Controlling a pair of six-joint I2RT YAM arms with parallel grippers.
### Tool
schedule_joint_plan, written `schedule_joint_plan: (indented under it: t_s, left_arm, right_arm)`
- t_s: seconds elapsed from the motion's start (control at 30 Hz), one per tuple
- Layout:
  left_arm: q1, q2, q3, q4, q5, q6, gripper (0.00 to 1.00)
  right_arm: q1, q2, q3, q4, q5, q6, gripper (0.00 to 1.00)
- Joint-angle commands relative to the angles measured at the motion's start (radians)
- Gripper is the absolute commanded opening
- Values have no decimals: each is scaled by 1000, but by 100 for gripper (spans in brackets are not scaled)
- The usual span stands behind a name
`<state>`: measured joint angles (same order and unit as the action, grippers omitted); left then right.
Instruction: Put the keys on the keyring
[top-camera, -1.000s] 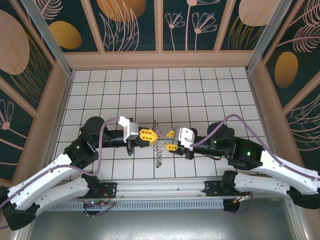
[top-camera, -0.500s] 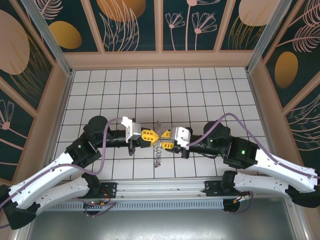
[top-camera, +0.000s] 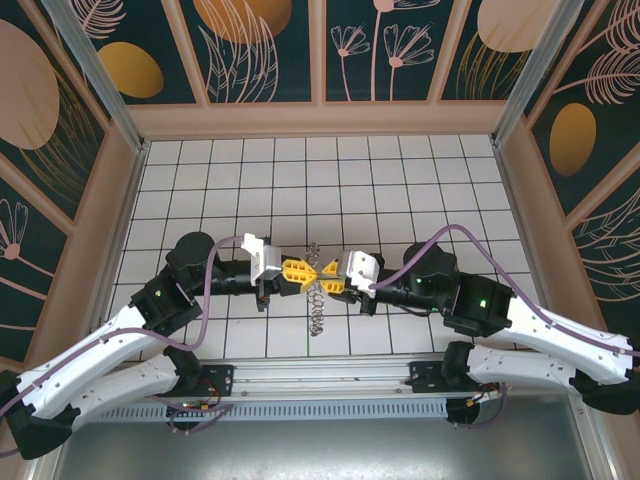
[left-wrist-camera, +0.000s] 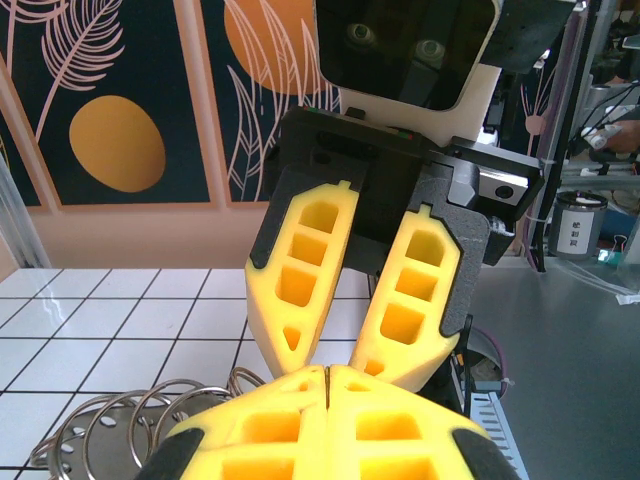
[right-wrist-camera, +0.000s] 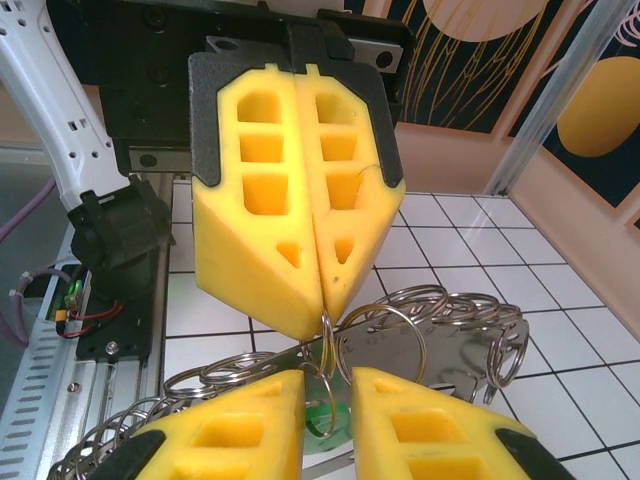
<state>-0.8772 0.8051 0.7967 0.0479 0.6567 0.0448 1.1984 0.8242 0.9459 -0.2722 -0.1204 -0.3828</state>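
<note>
Grippers meet tip to tip at the centre of the top view, above the table (top-camera: 400, 190).
The left gripper (top-camera: 308, 271) has its fingers pressed together on the keyring (right-wrist-camera: 325, 335); the right gripper (top-camera: 330, 280) has narrow fingers, the pale-green key (right-wrist-camera: 322, 418) between them, grip unclear.

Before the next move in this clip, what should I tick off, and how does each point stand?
1. Left gripper shut on the keyring wire: ok.
2. Green key sits in the gap of the right gripper: ok.
3. Right gripper clamped firmly on the key: not ok, the fingers stand apart.
4. Key threaded onto the keyring: cannot tell.
5. Silvery rings away from the right fingers: not ok, they crowd them.
</note>
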Motion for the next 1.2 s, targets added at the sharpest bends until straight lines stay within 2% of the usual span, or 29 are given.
schedule_joint_plan:
  t_s: [0.0, 0.33, 0.57, 1.17]
  left_arm:
    - [1, -21, 24, 38, 14, 9, 0]
    - [1, -19, 21, 44, 21, 5, 0]
    - [0, -20, 23, 49, 26, 3, 0]
    - [1, -18, 23, 55, 33, 7, 0]
  right_arm:
    - [-6, -17, -16, 11, 25, 17, 19]
    - [-15, -14, -19, 9, 33, 19, 7]
    - [-31, 12, -9, -13, 48, 27, 2]
    - [-90, 65, 5, -12, -28, 27, 1]
